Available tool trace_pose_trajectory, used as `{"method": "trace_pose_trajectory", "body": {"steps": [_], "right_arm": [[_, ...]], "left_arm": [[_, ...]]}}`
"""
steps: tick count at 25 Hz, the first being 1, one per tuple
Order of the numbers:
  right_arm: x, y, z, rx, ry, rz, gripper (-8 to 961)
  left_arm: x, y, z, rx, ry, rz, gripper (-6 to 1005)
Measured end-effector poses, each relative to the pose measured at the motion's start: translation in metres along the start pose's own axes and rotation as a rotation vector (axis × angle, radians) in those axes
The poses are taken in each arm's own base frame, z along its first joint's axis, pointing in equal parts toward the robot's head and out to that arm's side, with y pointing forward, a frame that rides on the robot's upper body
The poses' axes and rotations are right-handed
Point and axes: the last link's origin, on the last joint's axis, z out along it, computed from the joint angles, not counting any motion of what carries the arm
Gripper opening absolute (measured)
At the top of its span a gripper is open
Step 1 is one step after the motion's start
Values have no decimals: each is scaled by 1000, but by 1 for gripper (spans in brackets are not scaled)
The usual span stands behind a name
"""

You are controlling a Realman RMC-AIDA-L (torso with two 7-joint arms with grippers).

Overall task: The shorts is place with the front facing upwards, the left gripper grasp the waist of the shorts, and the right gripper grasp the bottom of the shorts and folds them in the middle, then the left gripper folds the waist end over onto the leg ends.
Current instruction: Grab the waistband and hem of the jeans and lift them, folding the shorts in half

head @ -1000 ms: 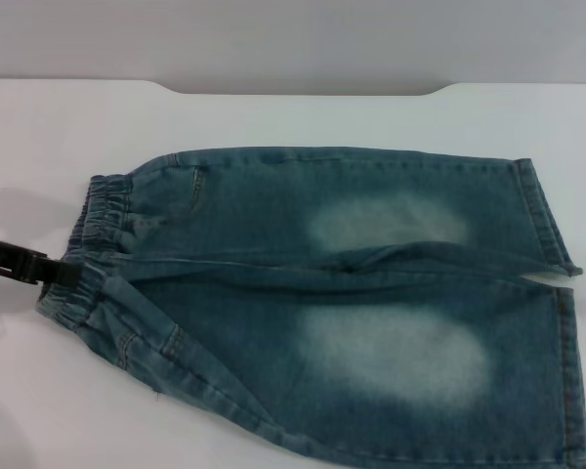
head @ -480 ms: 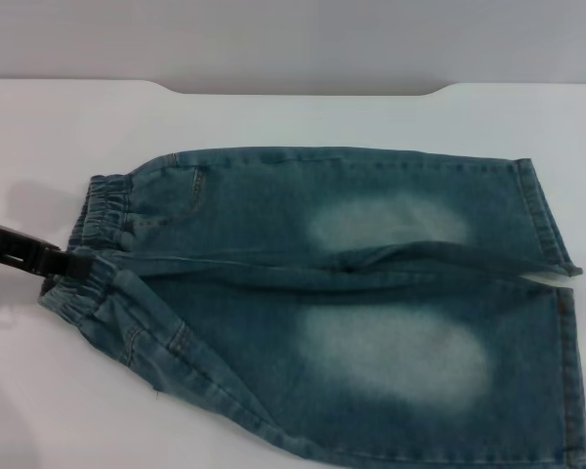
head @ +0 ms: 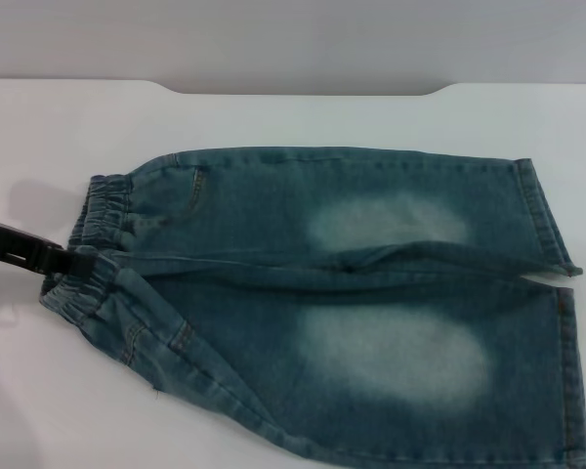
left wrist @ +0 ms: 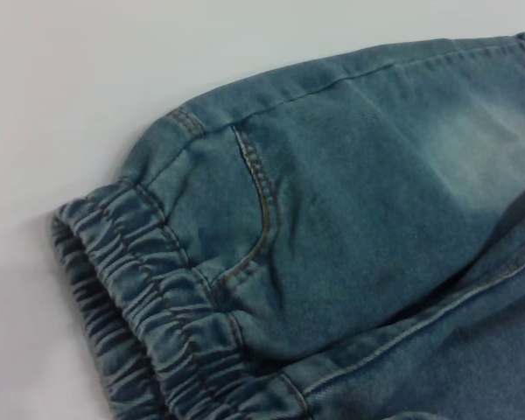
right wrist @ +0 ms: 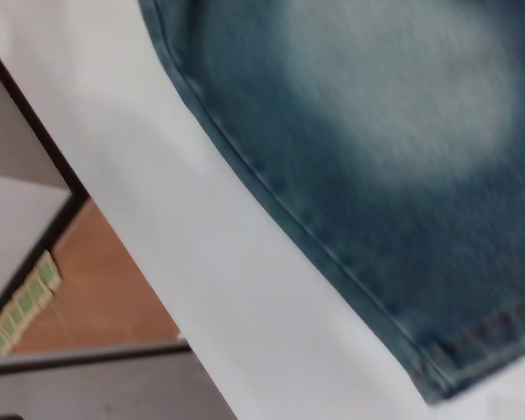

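Reaching in from the left edge of the head view, the left hand (head: 75,262) is lying low over the white table (head: 293,112) with its black tip at the waist of the shorts (head: 98,244). Its fingers are meeting the gathered band about midway along, but whether they are pinching the cloth or only touching it cannot be told from here. The shorts (head: 352,293) are lying flat across the table, faded face up, with two pale patches, one on each leg. The waist is pointing toward the robot's left and the bottom of the shorts (head: 552,293) toward its right. The farther leg's hem is curling up a little at its corner near the split between the legs. The right hand is not showing in this view.

Over in the left wrist view, the camera is looking closely at the waist (left wrist: 149,315), its ruffled elastic bunching in dark folds, with a curved stitched pocket opening (left wrist: 258,210) just beside it. None of the hand's fingers are appearing here.

Across in the right wrist view, one pale patch and a stitched side seam of a leg (right wrist: 350,175) are showing, with a hem corner near the table edge and floor beyond. No fingers are appearing here either.
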Motion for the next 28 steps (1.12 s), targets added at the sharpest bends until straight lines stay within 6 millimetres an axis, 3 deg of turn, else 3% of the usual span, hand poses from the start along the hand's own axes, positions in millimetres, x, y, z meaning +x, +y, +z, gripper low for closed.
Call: {"method": "trace_pose_trajectory", "body": {"steps": [28], "right_arm": [[-22,-8,39,43,148,-18,435]], "left_arm": [[5,4,3,-5,7,12,67]]}}
